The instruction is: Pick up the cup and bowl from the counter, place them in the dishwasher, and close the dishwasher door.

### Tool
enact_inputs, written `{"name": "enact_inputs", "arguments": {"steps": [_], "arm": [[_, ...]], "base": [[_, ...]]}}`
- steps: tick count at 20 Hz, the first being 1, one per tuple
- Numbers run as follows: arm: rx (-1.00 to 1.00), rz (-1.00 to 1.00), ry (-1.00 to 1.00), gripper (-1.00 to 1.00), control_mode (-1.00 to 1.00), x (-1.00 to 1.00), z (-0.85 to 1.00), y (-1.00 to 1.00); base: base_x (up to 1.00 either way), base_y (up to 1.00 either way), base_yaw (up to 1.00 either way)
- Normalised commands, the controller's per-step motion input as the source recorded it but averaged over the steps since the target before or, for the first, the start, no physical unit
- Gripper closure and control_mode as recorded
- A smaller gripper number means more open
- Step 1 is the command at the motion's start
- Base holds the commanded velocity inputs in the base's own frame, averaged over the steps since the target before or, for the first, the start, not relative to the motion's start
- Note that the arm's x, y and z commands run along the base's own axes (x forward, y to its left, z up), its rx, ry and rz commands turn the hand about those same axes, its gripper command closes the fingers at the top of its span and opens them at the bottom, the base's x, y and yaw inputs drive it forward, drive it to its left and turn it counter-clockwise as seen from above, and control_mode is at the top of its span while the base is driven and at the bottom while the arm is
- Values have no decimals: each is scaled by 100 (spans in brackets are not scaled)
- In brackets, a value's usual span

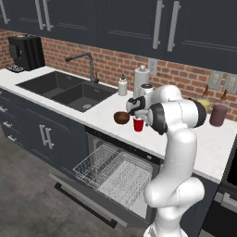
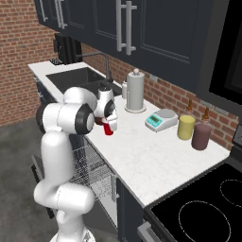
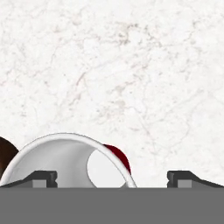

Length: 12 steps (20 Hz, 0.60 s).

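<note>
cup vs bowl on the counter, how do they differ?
The cup is red with a white inside; the bowl is dark brown. The cup is narrower and tapered, the bowl wider and rounded. The open gripper hangs over the cup, not the bowl. Both stand on the counter.

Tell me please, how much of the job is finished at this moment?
Done: the dishwasher door lies open, rack pulled out. In hand: the gripper hangs just above the cup, fingers spread wide and gripping nothing, the rim lying off to one side. Left: cup and bowl both stand on the counter, so loading both and closing the door remain.
</note>
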Motion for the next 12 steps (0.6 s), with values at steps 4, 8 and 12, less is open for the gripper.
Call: {"name": "enact_inputs", "arguments": {"steps": [4,8,12], "arm": [[0,-2,0,-100,-100,23,-18,0],[0,-1,0,-100,-100,3,-16,0],[0,0,0,100,-100,0,-15,5]], "base": [[0,0,0],[0,0,0],[0,0,0]]}}
